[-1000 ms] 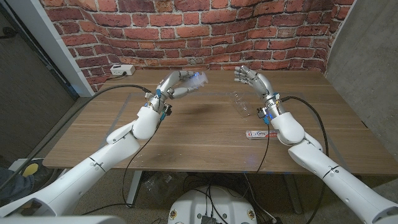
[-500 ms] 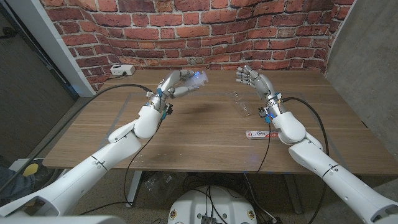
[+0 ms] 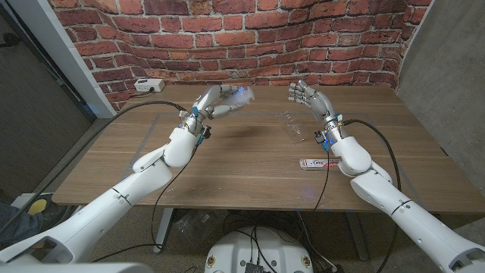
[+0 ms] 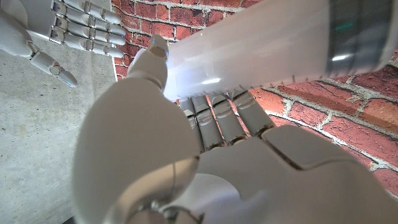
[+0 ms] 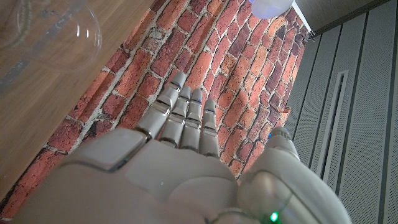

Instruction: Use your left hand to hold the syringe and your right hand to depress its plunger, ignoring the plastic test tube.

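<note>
My left hand (image 3: 218, 102) is raised above the table's far middle and grips a translucent syringe (image 3: 241, 95), whose end points toward my right hand. In the left wrist view the syringe barrel (image 4: 261, 43) lies across my left hand's fingers (image 4: 217, 118), with a dark plunger seal inside one end. My right hand (image 3: 307, 95) hovers open, fingers spread, a short gap to the right of the syringe and not touching it; it also shows in the left wrist view (image 4: 68, 31). The clear plastic test tube (image 3: 294, 125) lies on the table below my right hand (image 5: 180, 155), and is seen as the tube (image 5: 56, 31) on the wood.
A small white and red packet (image 3: 312, 163) lies on the table near my right forearm. A white power box (image 3: 149, 86) sits at the far left edge by the brick wall. Black cables run along both arms.
My right hand has drifted slightly to the right and a touch lower, still open. My left hand keeps the syringe in the same place.
</note>
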`<action>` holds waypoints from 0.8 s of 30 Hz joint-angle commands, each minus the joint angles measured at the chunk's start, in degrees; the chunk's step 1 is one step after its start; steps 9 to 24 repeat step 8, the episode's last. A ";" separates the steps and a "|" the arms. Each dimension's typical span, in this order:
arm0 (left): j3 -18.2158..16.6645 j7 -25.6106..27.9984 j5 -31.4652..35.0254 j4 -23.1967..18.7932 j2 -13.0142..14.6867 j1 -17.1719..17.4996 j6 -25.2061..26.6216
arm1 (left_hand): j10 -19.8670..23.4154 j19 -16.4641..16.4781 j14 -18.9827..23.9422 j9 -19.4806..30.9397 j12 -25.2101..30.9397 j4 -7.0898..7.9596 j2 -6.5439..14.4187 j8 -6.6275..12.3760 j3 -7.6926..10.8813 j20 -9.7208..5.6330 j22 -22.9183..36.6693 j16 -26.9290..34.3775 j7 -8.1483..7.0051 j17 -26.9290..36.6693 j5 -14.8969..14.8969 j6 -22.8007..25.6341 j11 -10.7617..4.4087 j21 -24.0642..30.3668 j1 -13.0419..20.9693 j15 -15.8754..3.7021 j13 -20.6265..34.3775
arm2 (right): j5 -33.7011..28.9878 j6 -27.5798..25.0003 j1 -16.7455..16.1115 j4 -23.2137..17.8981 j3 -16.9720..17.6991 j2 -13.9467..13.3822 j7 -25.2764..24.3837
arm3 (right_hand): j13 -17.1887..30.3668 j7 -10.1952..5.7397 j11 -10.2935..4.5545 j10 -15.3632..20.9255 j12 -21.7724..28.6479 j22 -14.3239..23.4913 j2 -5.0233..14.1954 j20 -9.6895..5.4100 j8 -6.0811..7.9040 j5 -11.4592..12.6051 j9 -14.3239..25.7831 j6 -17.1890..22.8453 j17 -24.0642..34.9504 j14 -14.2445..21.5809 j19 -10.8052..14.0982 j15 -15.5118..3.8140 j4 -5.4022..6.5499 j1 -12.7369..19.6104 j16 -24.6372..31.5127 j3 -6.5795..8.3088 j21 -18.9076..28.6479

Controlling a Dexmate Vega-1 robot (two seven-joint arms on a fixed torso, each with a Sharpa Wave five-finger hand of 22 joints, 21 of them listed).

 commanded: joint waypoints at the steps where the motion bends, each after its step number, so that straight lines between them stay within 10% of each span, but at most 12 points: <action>1: -0.27 0.09 0.16 -0.40 0.53 0.42 -0.08 | 0.01 0.26 0.15 0.06 0.10 4.92 4.09 0.25 5.40 0.22 0.26 0.10 0.28 0.15 0.39 0.28 -0.40 -0.08 1.29 -3.86 0.27 | 0.09 -0.06 -0.23 0.26 -0.03 0.16 -0.53 | 0.15 0.12 0.04 -0.19 0.07 0.15 -0.33 0.07 0.34 -0.12 0.07 -0.27 0.20 -0.23 0.00 -0.15 0.06 -0.14 0.41 -0.07 -0.25; 24: -0.89 0.17 -0.10 -1.08 1.06 1.33 0.74 | 0.07 0.19 0.16 0.06 0.13 4.90 4.10 0.25 5.50 0.23 0.27 0.11 0.26 0.15 0.39 0.30 -0.25 -0.12 1.24 -3.88 0.27 | 0.17 -0.35 -0.65 -0.16 0.17 -0.10 -0.77 | 0.15 0.22 0.04 -0.25 0.08 0.15 -0.33 0.08 0.39 -0.13 0.07 -0.28 0.20 -0.20 -0.04 -0.13 0.06 -0.14 0.46 -0.08 -0.25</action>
